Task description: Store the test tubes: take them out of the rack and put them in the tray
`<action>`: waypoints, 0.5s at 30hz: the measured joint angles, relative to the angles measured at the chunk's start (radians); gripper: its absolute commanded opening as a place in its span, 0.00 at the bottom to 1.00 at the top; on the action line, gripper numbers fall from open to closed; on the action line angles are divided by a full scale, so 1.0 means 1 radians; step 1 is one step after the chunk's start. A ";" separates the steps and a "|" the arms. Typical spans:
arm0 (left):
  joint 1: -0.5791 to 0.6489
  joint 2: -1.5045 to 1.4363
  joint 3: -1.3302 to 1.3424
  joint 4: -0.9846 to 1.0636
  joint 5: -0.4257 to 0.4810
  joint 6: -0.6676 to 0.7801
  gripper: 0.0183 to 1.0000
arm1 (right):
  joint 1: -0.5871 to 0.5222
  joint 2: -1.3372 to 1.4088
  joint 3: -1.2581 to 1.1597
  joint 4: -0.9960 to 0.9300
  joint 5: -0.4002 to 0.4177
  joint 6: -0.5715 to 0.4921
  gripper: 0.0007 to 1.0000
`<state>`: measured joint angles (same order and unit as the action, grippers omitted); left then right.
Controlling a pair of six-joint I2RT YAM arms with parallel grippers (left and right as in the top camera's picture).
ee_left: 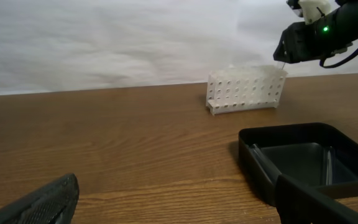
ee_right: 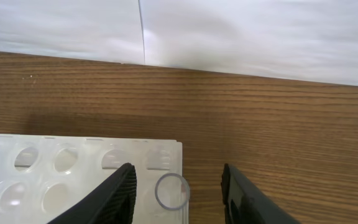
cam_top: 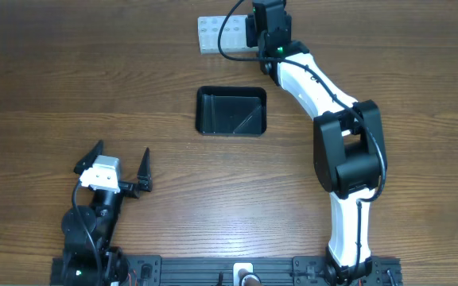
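The right hand, released, is straddling a clear test tube standing in the white perforated plastic rack's corner hole, while other tubes seemingly are lying stored in the black rectangular tray

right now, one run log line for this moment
right gripper: open, over tube at rack end | left gripper: open, parked near base | tray: tubes inside
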<state>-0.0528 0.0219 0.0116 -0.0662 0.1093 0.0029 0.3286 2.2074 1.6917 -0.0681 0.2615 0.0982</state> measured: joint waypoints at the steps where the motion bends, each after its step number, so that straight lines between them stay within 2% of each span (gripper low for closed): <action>1: 0.000 0.000 0.000 0.000 0.000 0.000 1.00 | 0.000 0.004 0.000 0.005 0.000 0.001 0.45; 11: 0.000 0.000 0.000 0.000 0.000 0.000 1.00 | 0.000 0.042 0.001 0.049 -0.005 0.001 0.44; 15: 0.000 0.000 0.000 0.000 0.000 0.000 1.00 | 0.000 0.042 0.001 0.066 -0.018 0.002 0.41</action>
<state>-0.0528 0.0223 0.0113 -0.0662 0.1093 0.0029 0.3286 2.2494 1.6924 -0.0025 0.2432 0.1005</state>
